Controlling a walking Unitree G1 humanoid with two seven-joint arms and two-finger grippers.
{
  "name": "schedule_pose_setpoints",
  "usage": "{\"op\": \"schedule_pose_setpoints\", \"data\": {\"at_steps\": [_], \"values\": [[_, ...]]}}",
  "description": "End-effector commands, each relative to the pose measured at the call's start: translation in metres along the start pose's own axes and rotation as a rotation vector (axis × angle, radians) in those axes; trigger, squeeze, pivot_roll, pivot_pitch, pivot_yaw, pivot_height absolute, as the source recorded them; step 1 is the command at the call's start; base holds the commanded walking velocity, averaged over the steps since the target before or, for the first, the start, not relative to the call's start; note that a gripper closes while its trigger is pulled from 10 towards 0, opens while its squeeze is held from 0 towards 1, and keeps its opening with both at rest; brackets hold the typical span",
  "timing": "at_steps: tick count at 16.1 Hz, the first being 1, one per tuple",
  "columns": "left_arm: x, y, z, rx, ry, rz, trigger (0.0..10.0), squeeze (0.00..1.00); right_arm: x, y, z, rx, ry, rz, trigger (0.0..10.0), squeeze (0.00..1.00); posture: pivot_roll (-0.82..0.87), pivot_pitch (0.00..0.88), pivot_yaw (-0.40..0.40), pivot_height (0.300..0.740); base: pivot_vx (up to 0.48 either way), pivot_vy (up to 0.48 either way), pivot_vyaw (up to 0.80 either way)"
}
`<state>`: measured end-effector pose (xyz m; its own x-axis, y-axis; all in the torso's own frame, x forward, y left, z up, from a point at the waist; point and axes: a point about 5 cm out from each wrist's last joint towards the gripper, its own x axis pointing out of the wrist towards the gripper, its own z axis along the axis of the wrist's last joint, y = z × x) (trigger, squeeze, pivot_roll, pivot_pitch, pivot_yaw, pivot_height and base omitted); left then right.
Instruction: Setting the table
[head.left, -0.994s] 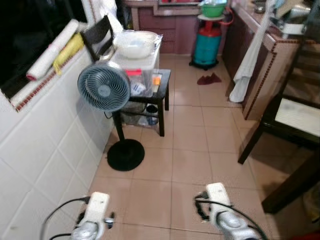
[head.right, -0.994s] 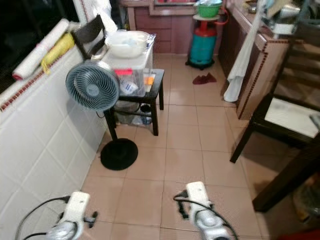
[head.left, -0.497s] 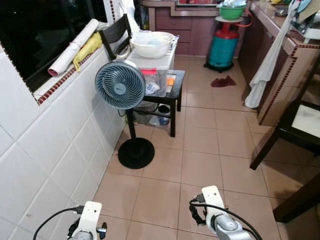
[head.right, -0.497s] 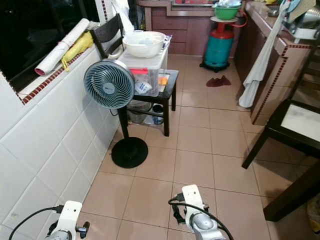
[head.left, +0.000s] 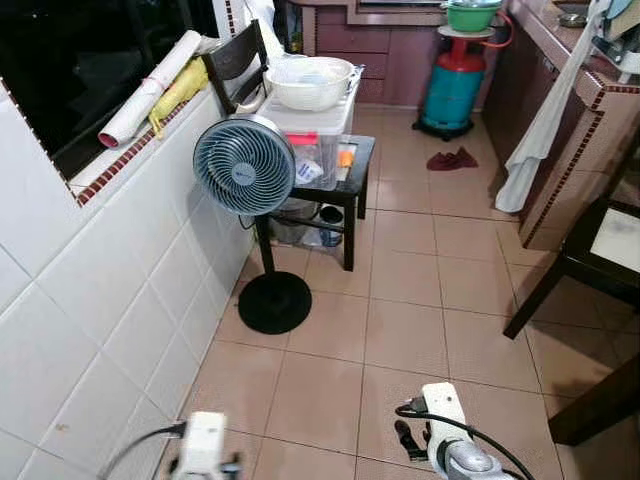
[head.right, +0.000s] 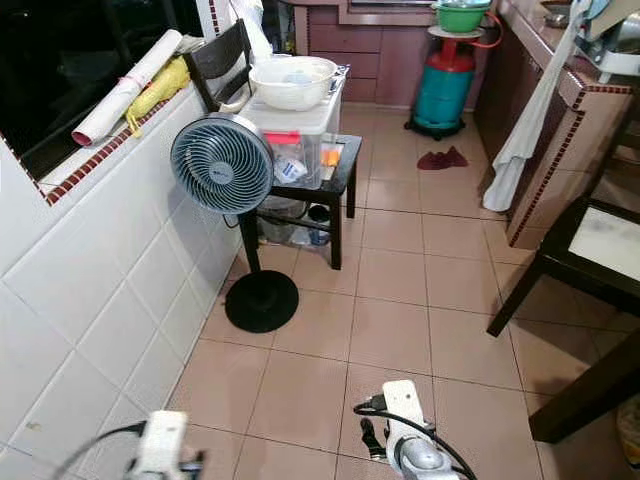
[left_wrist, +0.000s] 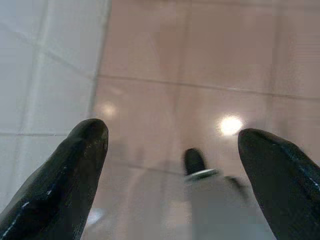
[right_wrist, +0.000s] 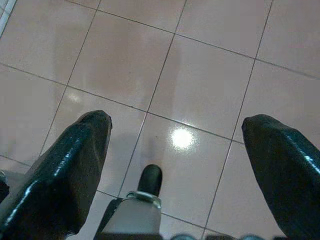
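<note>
Tiled kitchen corridor; dark table (head.left: 600, 250) at 2 o'clock, fan (head.left: 243, 165) at 11. Left gripper (left_wrist: 172, 165) and right gripper (right_wrist: 175, 165) splayed, empty. Advise steering wide of the fan base.

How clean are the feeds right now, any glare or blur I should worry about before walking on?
Left eye view: sharp, evenly lit; the window is black. Right eye view: equally crisp, fan well defined. Left wrist view: soft and out of focus, with a lamp reflection on the floor tiles between the open fingers. Right wrist view: sharper, grout lines clear, one bright glare spot on the tiles.
</note>
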<state>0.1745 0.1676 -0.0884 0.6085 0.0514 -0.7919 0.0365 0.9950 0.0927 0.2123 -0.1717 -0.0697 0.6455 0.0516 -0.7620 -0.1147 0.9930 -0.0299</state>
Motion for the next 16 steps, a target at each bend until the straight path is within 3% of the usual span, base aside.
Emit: {"op": "schedule_pose_setpoints", "data": {"at_steps": [1, 4, 6, 9, 11, 16], "values": [[0.001, 0.002, 0.005, -0.024, -0.020, 0.011, 10.0, 0.00, 0.000, 0.001, 0.000, 0.029, -0.002, -0.001, 10.0, 0.00, -0.11, 0.000, 0.039, 0.740, 0.000, 0.000, 0.00], [0.005, -0.004, 0.022, -0.013, -0.047, -0.014, 10.0, 0.00, 0.001, 0.002, 0.005, 0.047, -0.014, 0.000, 10.0, 0.00, -0.12, 0.000, 0.042, 0.740, 0.000, 0.000, 0.00], [0.008, 0.020, 0.036, -0.015, -0.053, 0.003, 10.0, 0.00, 0.003, 0.009, 0.011, 0.051, -0.016, 0.008, 10.0, 0.00, -0.12, 0.000, 0.046, 0.740, 0.000, 0.000, 0.00], [0.007, 0.034, 0.040, -0.007, -0.057, 0.026, 10.0, 0.00, 0.003, 0.010, 0.011, 0.036, -0.015, 0.012, 10.0, 0.00, -0.13, 0.000, 0.049, 0.740, 0.000, 0.000, 0.00], [0.006, 0.054, 0.051, -0.037, -0.102, 0.074, 10.0, 0.00, 0.004, 0.009, 0.014, 0.061, -0.032, 0.005, 10.0, 0.00, -0.12, 0.000, 0.048, 0.740, 0.000, 0.000, 0.00], [0.009, 0.038, 0.068, -0.047, -0.159, 0.047, 10.0, 0.00, 0.006, 0.008, 0.036, 0.068, -0.094, 0.011, 10.0, 0.00, -0.12, 0.000, 0.046, 0.740, 0.000, 0.000, 0.00]]}}
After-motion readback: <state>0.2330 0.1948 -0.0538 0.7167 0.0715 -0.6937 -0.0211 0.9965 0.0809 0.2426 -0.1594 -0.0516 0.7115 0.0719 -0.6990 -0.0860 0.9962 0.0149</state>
